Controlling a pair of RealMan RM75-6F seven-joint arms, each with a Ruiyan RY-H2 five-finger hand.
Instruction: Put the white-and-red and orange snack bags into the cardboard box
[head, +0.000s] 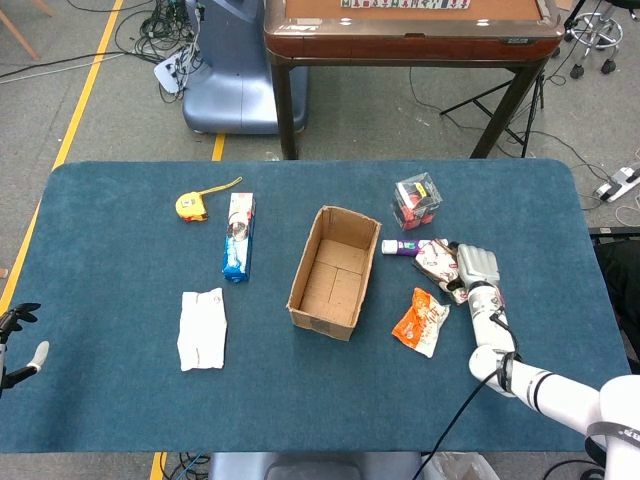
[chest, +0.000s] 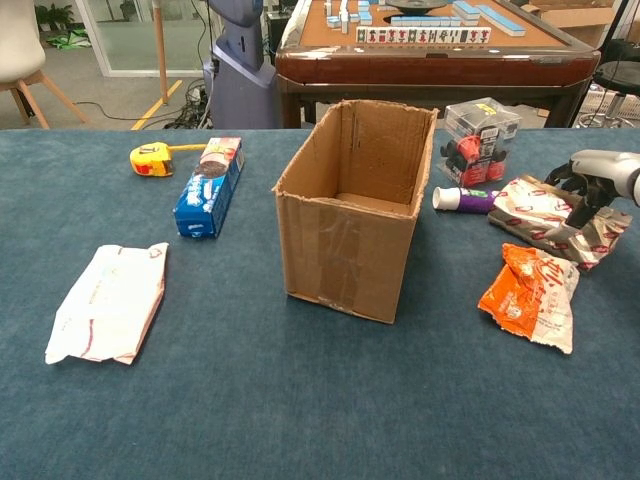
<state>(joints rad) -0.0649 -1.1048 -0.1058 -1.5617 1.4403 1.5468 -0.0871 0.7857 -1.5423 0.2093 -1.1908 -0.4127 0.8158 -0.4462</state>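
Two bags still out on worktop. White-and-red bag (chest: 548, 213) at 3 o'clock of cardboard box (chest: 355, 207), right hand (chest: 598, 180) on it, fingers (chest: 578, 214) curled onto far edge, grasping or about to; full hold unclear. Orange bag (chest: 530, 294) at 4 o'clock, untouched. Left hand (head: 14, 341) idle at worktop edge, fingers spread, empty. Step: first pickup. Next: firm grip, lift, carry toward 9 o'clock over box opening.

No readable text from my feeds. Blue cookie pack (chest: 209, 187) left of the cardboard box (chest: 356, 210) has print, too small to read. Same for the white-and-red snack bag (chest: 550, 216) right of it.
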